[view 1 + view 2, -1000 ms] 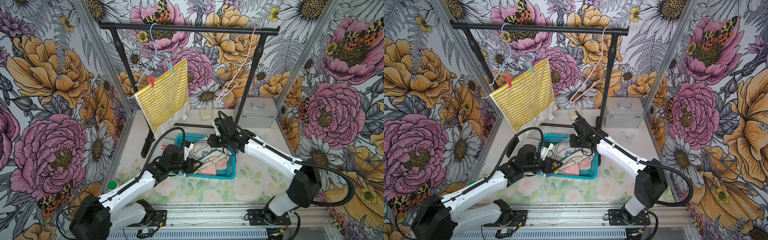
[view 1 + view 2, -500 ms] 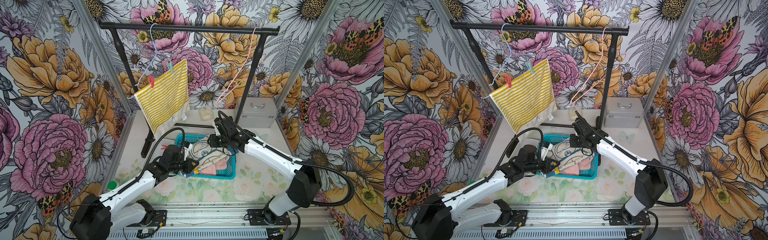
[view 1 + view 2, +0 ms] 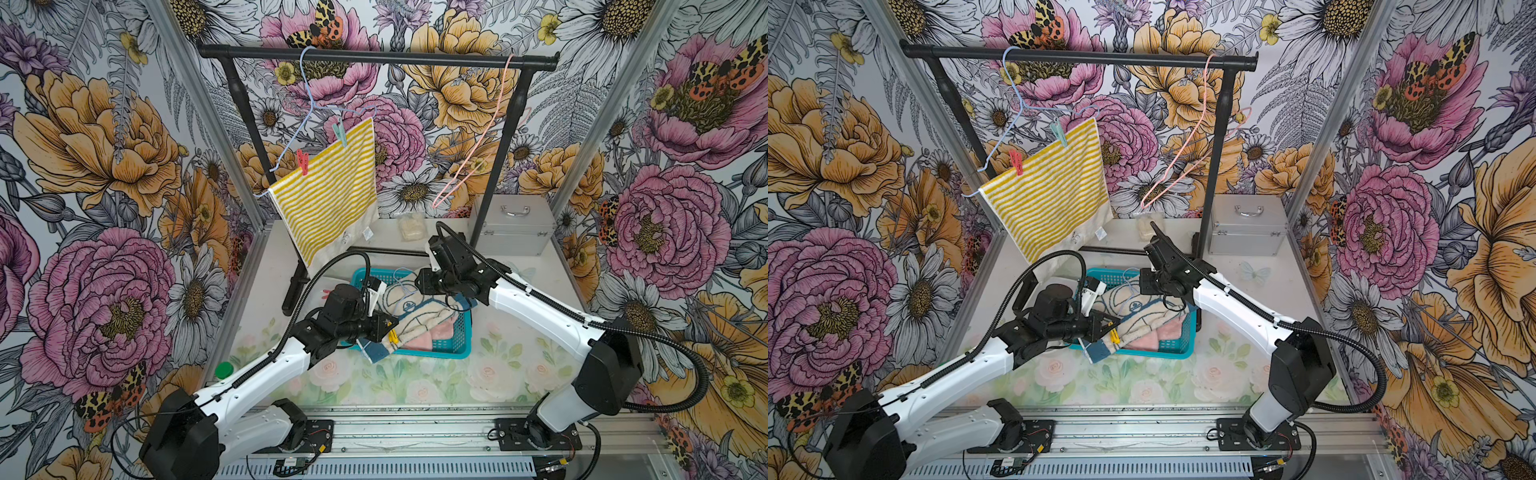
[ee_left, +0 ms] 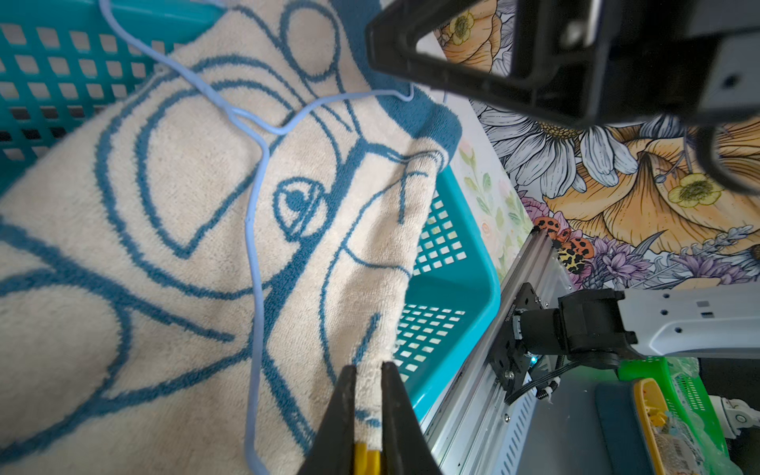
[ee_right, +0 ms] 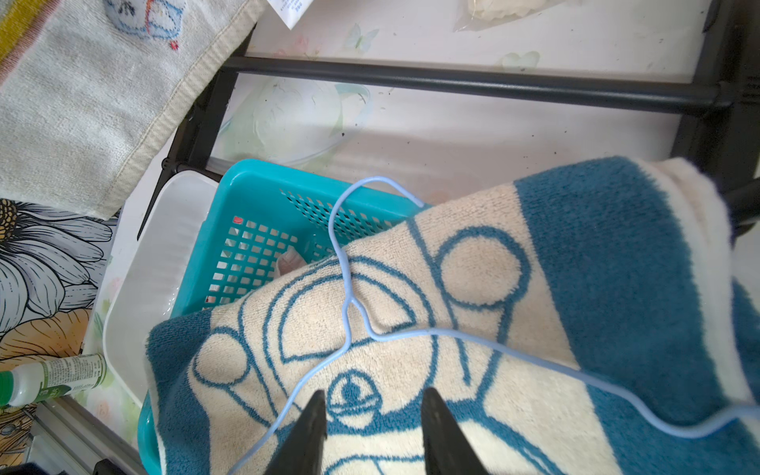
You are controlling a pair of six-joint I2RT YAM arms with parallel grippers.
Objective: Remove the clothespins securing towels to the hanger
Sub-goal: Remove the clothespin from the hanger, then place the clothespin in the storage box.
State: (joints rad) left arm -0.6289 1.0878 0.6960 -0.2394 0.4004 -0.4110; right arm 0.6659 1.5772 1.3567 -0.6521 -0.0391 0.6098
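Clothespins: one yellow plastic clothespin (image 4: 367, 456) sits on the edge of the cream towel with blue drawing (image 4: 164, 246), and the left end effector (image 4: 369, 367) is closed on it. That towel lies over a teal plastic basket (image 4: 452, 288) near the middle of the surface (image 3: 374, 382). The right end effector (image 5: 373, 397) hangs above the towel, jaws apart, holding nothing. A red clothespin (image 3: 303, 162) and a mint green clothespin (image 3: 341, 133) pin the yellow striped towel (image 3: 328, 195) to a blue wire hanger (image 3: 314, 104) above the far left corner.
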